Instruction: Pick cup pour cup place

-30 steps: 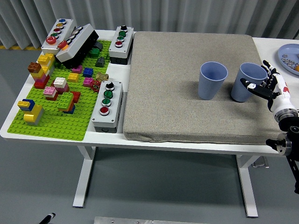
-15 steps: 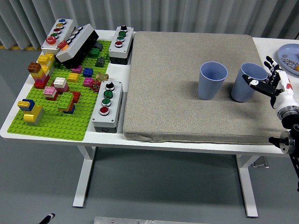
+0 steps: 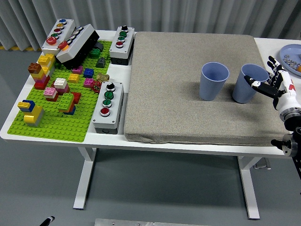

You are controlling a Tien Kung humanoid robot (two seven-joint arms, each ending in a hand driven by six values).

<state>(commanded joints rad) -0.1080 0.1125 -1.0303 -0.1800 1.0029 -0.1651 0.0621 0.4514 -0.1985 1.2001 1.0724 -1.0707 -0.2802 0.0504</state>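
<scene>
Two blue cups stand on the grey mat (image 3: 188,94). The left cup (image 3: 213,82) is upright and untouched. The right cup (image 3: 243,87) leans slightly toward my right hand (image 3: 263,75), which comes in from the right edge. Its thumb (image 3: 256,85) lies across the cup's front side. The other fingers (image 3: 273,66) stand up beside the cup's right side, and the hand is wide open. The cup's base still rests on the mat. What is inside the cups does not show. My left arm is out of view.
A green brick baseplate (image 3: 61,127) with several coloured bricks fills the table's left part. Button boxes (image 3: 107,106) (image 3: 122,43) (image 3: 59,35) stand beside and behind it. A blue plate (image 3: 289,52) with small items sits at the far right edge.
My right hand has risen a little, its thumb still across the cup's front. The right cup now leans slightly toward the hand.
</scene>
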